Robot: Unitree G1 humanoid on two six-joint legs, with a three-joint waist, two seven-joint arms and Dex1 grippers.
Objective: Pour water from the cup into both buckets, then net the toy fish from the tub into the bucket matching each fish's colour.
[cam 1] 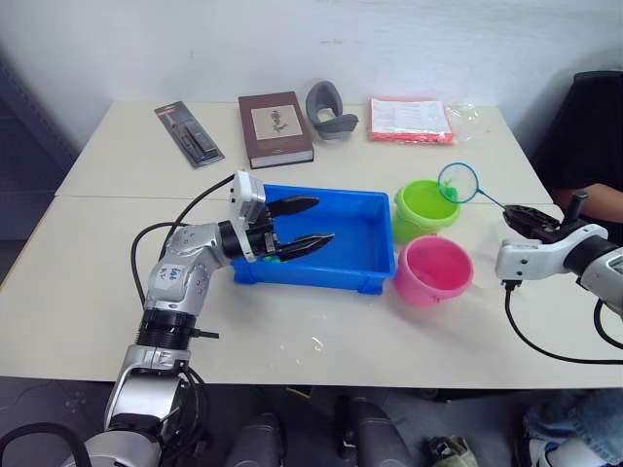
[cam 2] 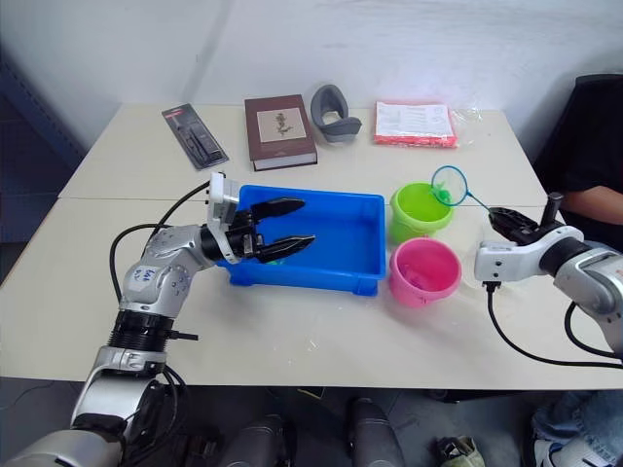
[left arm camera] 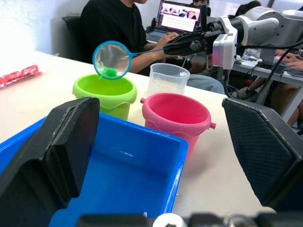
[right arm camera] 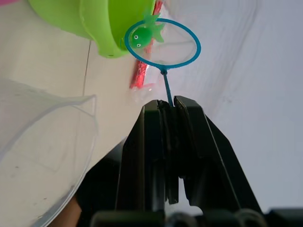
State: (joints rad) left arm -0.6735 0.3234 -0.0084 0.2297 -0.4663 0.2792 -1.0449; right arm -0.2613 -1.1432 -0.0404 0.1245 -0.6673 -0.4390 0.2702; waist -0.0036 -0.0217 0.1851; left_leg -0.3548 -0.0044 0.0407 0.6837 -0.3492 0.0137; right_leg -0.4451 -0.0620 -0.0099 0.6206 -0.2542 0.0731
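The blue tub point(cam 1: 362, 238) sits mid-table. Over its left part hovers my left gripper point(cam 1: 323, 220), open, with nothing between its fingers point(left arm camera: 57, 156); a bit of green shows just under it in the tub. To the tub's right stand the lime green bucket point(cam 1: 425, 209) and, nearer me, the pink bucket point(cam 1: 433, 269). My right gripper point(cam 1: 521, 216) is shut on the thin handle of the net point(cam 1: 458, 182), whose hoop hangs over the green bucket's right rim. A green toy fish point(right arm camera: 142, 34) lies in the net. The clear cup point(left arm camera: 168, 79) stands upright just right of the pink bucket.
Along the table's far edge lie a black package point(cam 1: 189, 134), a brown book point(cam 1: 275, 128), a grey curved object point(cam 1: 331, 109) and a red packet point(cam 1: 410, 120). A person in black point(cam 1: 589, 146) sits at the right end of the table.
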